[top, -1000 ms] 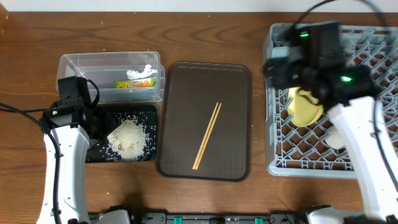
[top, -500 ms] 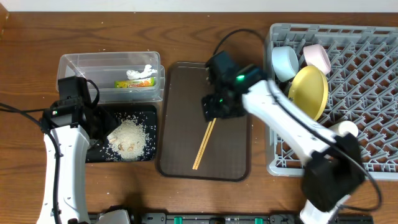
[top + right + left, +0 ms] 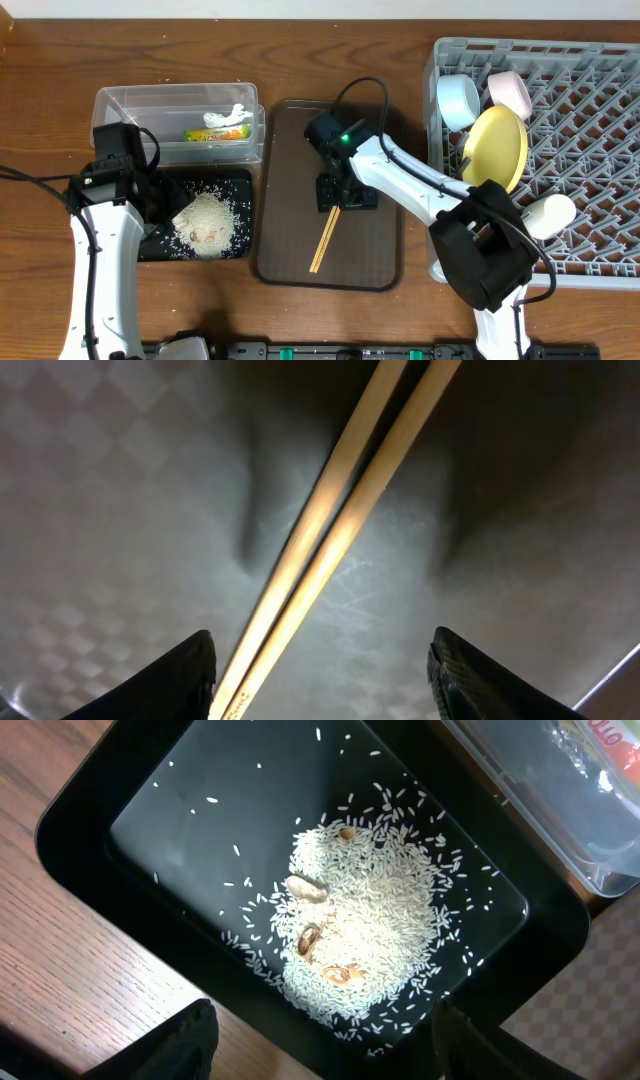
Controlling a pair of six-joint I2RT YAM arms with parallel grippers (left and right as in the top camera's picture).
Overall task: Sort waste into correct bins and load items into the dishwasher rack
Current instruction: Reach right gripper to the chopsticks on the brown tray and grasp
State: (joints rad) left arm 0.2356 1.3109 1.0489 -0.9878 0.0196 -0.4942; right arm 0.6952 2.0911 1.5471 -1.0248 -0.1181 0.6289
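- On the wooden table, we see the chopsticks lying on the brown tray.
- Our right gripper straddles them, jaws apart.
- Our left gripper, jaws also apart, hangs over rice in the black tray.

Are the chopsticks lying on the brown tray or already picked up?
Lying on it. The chopsticks rest flat on the brown tray; the right wrist view shows them between wide-open jaws, not gripped.

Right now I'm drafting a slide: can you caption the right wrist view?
Open right gripper poised over two wooden chopsticks lying side by side on the dark brown tray.
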